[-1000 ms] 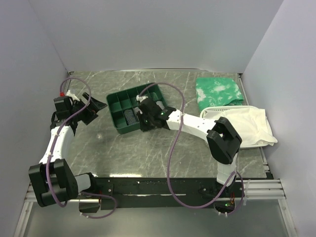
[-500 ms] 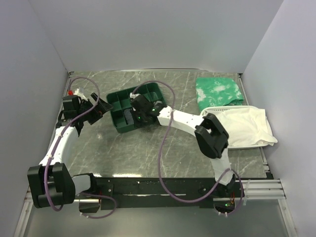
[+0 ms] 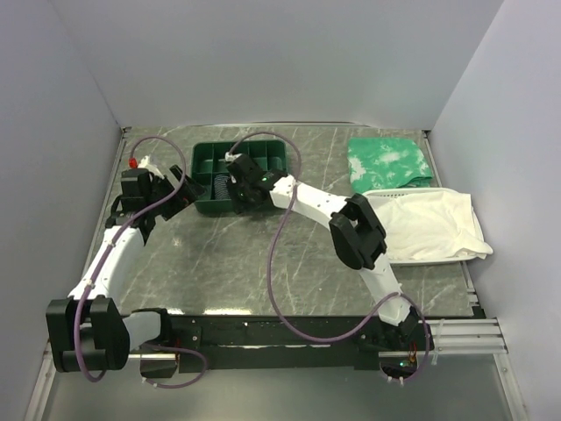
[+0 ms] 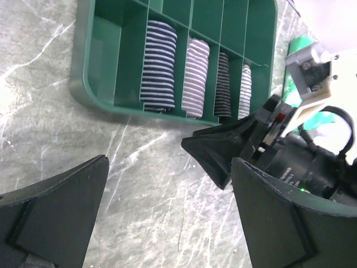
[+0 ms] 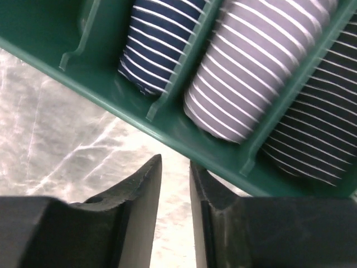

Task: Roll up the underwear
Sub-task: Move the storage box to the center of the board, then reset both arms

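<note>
Shoved back and to the left, the green tray (image 3: pixel 203 167) now sits squared up near the rear wall, where a second ago it lay skewed nearer the middle. The right arm (image 3: pixel 307 203) has stretched out after it, and the left arm (image 3: pixel 110 254) has swung in toward its left end. That reads as tidying once the roll is stowed, so the task looks all but finished. Open surface (image 3: pixel 263 263) stretches wide between the tray and the arm bases, but the tray's far rim stands close to the back edge and the side wall hems in the left arm. The white cloth (image 3: pixel 434 224) and the green mottled cloth (image 3: pixel 390 162) lie close together at the right. Inside the tray, the underwear (image 4: pixel 159 64) lies rolled in its own compartment, with an empty compartment on one side, a lilac roll (image 4: pixel 195 75) on the other, and two more rolls beyond. The right jaws hover just outside the tray's near wall, parted by only a slit and gripping nothing. The left jaws are spread wide and empty over bare surface, near the tray's left corner.
</note>
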You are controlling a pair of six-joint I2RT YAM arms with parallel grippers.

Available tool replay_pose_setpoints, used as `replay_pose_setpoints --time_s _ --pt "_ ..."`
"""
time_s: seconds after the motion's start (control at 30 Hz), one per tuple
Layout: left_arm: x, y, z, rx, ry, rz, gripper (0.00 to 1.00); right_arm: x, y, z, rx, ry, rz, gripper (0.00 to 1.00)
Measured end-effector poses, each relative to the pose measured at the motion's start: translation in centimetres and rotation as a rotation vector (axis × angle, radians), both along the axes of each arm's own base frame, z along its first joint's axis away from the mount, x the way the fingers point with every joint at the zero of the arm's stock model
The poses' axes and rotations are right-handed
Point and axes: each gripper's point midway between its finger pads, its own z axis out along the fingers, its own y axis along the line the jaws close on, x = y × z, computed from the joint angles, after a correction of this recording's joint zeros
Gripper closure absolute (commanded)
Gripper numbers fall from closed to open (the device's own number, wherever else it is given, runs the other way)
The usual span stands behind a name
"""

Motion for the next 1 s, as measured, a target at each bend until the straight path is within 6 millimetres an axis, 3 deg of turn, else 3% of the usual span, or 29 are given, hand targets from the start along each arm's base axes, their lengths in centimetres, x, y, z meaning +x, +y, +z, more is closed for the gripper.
replay_pose_setpoints --time_s 0.1,0.23,0.33,0.47,0.63,0.73,1.0 --pt "-0.1 -0.4 0.1 0.024 -0.011 -0.009 0.04 0.1 -1.2 0.1 -0.001 -0.018 -0.002 0.43" --pt "-0.4 -1.4 0.2 0.082 -0.021 -0.020 0.04 -2.1 -4.9 0.5 -0.030 -0.026 -0.028 0.27" --pt "-0.7 -1.6 0.5 0.125 -0.024 -0.013 0.04 -3.5 -7.4 2.6 -0.019 -0.064 -0.055 0.17" --pt "-1.2 -1.7 2.0 0.148 -0.068 0.002 0.04 -4.9 -10.4 7.1 0.041 -0.163 -0.109 0.05" --pt "-1.8 -2.7 4.1 0.162 -0.138 -0.005 0.04 -6.3 -14.5 10.6 0.083 -0.268 -0.207 0.01" --pt "-2.0 -3.3 4.3 0.174 -0.149 -0.010 0.03 -6.9 -17.0 10.4 0.073 -0.287 -0.269 0.00" --pt "-2.4 -4.1 4.6 0.188 -0.166 -0.019 0.03 -7.9 -26.7 9.2 0.078 -0.273 -0.536 0.00"
